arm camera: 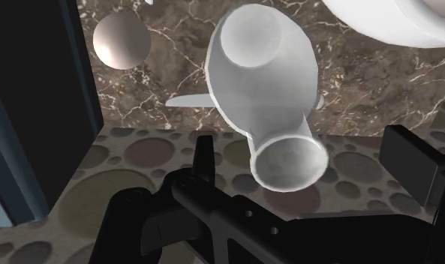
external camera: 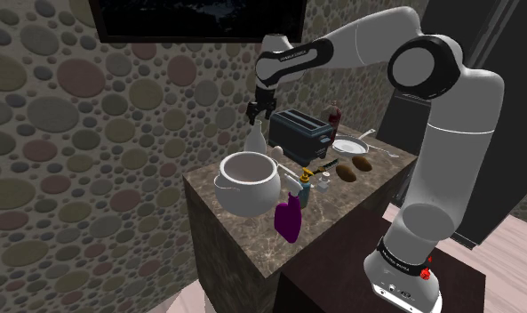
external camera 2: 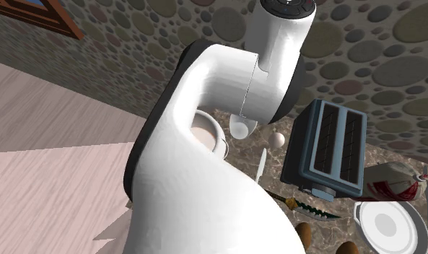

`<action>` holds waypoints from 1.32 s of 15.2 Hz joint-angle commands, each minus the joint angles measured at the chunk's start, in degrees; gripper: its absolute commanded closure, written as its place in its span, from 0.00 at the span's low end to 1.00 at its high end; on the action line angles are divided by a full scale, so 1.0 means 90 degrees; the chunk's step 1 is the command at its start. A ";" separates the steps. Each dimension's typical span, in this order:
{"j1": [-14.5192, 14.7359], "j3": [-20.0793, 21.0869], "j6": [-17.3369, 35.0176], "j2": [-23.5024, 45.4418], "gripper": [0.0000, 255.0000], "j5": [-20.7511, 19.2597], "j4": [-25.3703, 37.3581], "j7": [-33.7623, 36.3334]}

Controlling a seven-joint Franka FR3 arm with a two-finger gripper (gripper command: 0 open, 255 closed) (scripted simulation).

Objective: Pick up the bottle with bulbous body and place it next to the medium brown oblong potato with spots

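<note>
Nearest in the shoulder view, the dark stand (external camera: 332, 280) is seen at 5 o'clock of the marble counter (external camera: 337, 189), just beside its near edge. One purple object (external camera: 288, 218) is set at that near edge, and one large white pot (external camera: 248, 182) stands close at its 10 o'clock.

Two brown potatoes, a darker potato (external camera: 346, 172) and a lighter potato (external camera: 363, 164), are laid side by side near the counter's right edge. A strip of bare marble is left at their 7 o'clock, and one white pan (external camera: 348, 146) is found at their 12 o'clock. One egg (external camera: 277, 153) lies between the pot and the toaster (external camera: 301, 131).

Farther back, the bottle (external camera: 255, 138) stands upright at the counter's far edge, hard by the pebbled wall (external camera: 75, 133). The single dark toaster is close at its 3 o'clock, the egg at its 4 o'clock and the pot at its 6 o'clock. The potatoes lie well apart from it, toward 4 o'clock.

The bottle (arm camera: 262, 75) is drawn plain white, with a bulbous body, a narrowing neck and a flared round mouth.

The gripper (external camera: 261, 114) is held over it at 12 o'clock. In the wrist view the gripper (arm camera: 299, 139) is seen with its fingers (arm camera: 204, 154) spread to either side of the mouth, and neither is seen touching it.
</note>
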 commanded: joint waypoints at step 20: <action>-0.0014 0.0002 0.0526 0.0366 1.00 0.0029 -0.0153 -0.0020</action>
